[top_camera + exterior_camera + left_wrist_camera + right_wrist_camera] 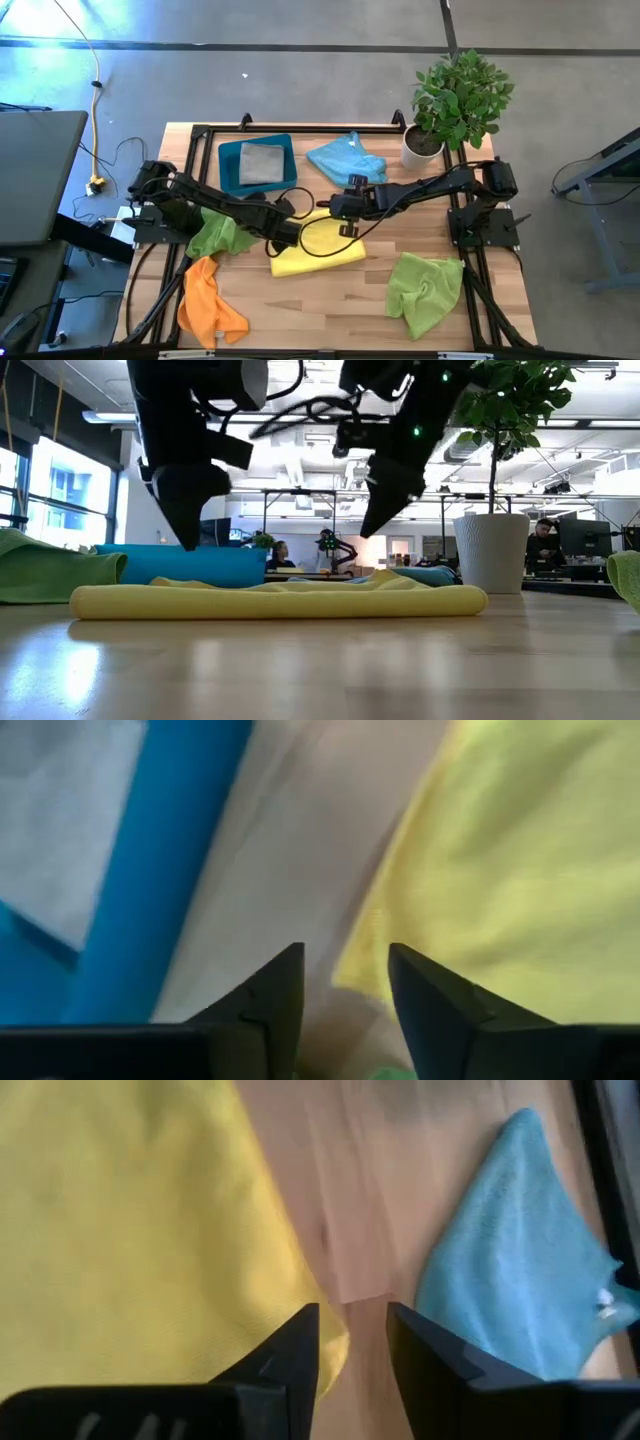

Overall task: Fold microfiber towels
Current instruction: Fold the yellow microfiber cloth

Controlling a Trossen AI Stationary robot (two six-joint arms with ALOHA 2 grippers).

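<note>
A yellow towel (318, 247) lies flat on the wooden table (330, 310), also seen in the low view (280, 598). My left gripper (287, 233) hovers open over its left far corner (365, 965), fingers on either side above it without touching. My right gripper (338, 208) hovers open over the towel's far right corner (320, 1350). In the low view both grippers, left (190, 538) and right (372, 525), stand clear above the towel. A grey towel (260, 162) lies in the teal tray (228, 160).
A light blue towel (347, 158) lies at the far middle. Lime green towels lie at the left (222, 235) and near right (425, 290), and an orange towel (208, 305) at the near left. A potted plant (455, 100) stands at the far right corner.
</note>
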